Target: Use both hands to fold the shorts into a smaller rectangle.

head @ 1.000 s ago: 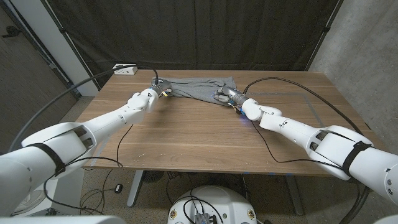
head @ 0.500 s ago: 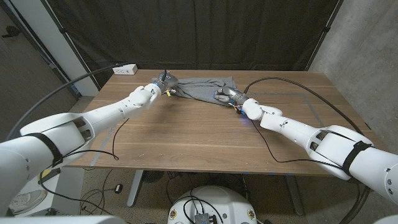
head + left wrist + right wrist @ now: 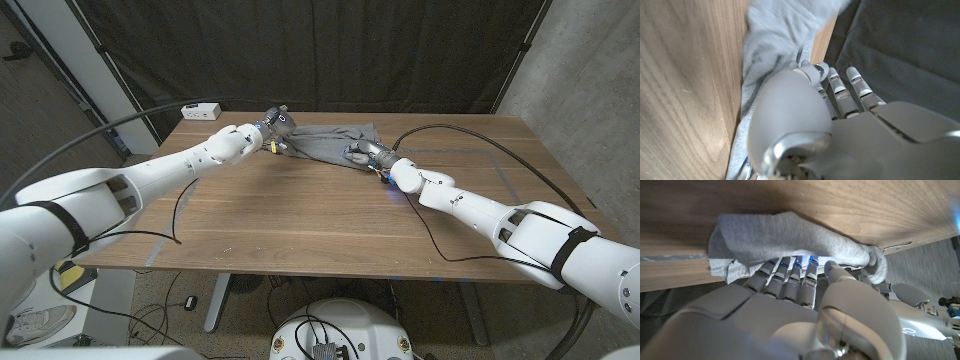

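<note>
Grey shorts (image 3: 325,142) lie bunched along the far part of the wooden table (image 3: 320,220). My left hand (image 3: 272,125) is at their left end, close to the table's far edge. In the left wrist view that hand (image 3: 805,115) has its thumb against the grey cloth (image 3: 775,45), and its fingers reach past the table edge. My right hand (image 3: 365,152) holds the near right corner. In the right wrist view its fingers (image 3: 785,275) curl under a raised fold of the shorts (image 3: 785,230), thumb alongside.
A white power strip (image 3: 201,112) sits at the table's far left corner. Black cables (image 3: 470,135) loop over the right side and another (image 3: 185,215) trails off the left. A dark curtain hangs right behind the far edge.
My left hand has moved away from me and slightly right, to the far edge, leaving the shorts' left end on the table. The right hand has stayed put.
</note>
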